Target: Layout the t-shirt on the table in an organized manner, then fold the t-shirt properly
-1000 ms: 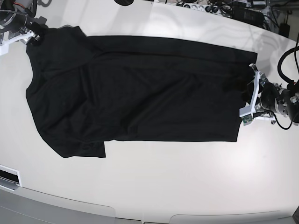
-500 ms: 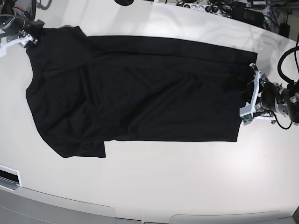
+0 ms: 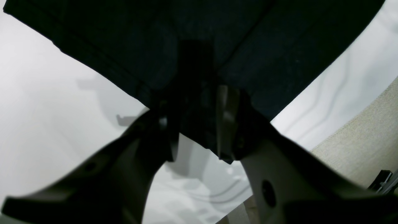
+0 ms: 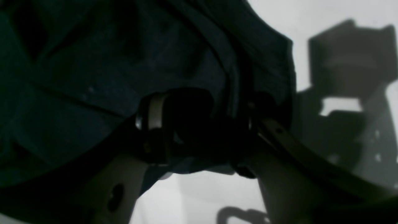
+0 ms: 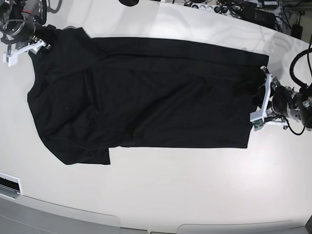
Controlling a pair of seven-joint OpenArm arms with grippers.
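Note:
The black t-shirt (image 5: 146, 92) lies spread lengthwise across the white table (image 5: 170, 185), with one sleeve flap at the lower left. My left gripper (image 5: 258, 95) is at the shirt's right edge. In the left wrist view it (image 3: 196, 124) is part open at that hem, and the t-shirt (image 3: 248, 46) stretches away from it over the table (image 3: 46, 109). My right gripper (image 5: 41, 44) is at the shirt's top left corner. The right wrist view shows it (image 4: 199, 124) closing around bunched fabric of the t-shirt (image 4: 93, 77), raised a little above the table (image 4: 202, 193).
Cables and power strips (image 5: 234, 9) crowd the back edge. A white slotted part (image 5: 9, 185) sits at the front left edge. A black cable (image 5: 298, 63) loops beside the left arm. A beige surface (image 3: 367, 124) lies beyond the table's edge.
The right gripper has shifted slightly right and turned at the shirt's top left corner, its jaws still as open as before. The left gripper and the rest of the shirt have stayed put.

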